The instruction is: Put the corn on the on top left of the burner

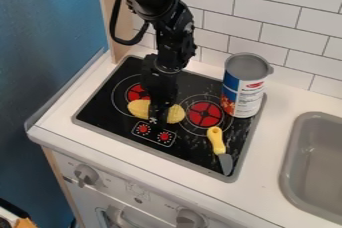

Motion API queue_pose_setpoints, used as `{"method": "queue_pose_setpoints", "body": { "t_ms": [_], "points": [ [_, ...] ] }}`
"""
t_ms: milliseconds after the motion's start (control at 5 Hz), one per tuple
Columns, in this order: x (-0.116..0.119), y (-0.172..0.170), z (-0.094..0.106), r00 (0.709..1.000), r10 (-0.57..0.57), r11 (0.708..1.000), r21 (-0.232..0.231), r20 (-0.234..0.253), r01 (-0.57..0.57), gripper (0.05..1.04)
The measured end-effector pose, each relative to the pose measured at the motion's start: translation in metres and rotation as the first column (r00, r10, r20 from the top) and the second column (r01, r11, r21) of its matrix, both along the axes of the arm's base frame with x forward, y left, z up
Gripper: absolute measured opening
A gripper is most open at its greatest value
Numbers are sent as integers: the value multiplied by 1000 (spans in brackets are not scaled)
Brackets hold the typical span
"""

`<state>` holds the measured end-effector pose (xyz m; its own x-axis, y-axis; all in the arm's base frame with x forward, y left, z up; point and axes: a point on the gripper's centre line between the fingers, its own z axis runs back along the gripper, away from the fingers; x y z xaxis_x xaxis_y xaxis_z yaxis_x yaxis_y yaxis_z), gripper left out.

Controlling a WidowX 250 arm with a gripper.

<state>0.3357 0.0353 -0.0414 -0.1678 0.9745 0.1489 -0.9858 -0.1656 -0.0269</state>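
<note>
The black gripper (157,114) hangs down over the middle of the stovetop and hides the centre of the yellow corn (138,107). The corn's two ends stick out to the left and right of it. Just behind the corn's left end is the left red burner (135,92), partly covered by the arm. The corn lies between that burner and the printed red dials at the front. Whether the corn touches the stove or hangs slightly above it, I cannot tell.
A large can (245,87) stands on the stovetop's back right. The right burner (204,114) is beside the corn. A yellow-handled knife (216,141) lies at the front right, and a grey sink (317,164) is farther right. A tiled wall rises behind.
</note>
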Motion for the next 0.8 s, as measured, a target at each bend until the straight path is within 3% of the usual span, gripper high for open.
{"method": "queue_pose_setpoints", "body": {
  "t_ms": [200,400,600,800],
  "points": [
    [-1,-2,5,1000,1,1000,-13,1,-1,641],
    [3,-1,29,999,5,1000,-22,36,-5,641],
    [5,14,40,997,71,997,-6,32,-71,641],
    [13,30,49,991,122,992,18,62,-124,641]
  ]
}}
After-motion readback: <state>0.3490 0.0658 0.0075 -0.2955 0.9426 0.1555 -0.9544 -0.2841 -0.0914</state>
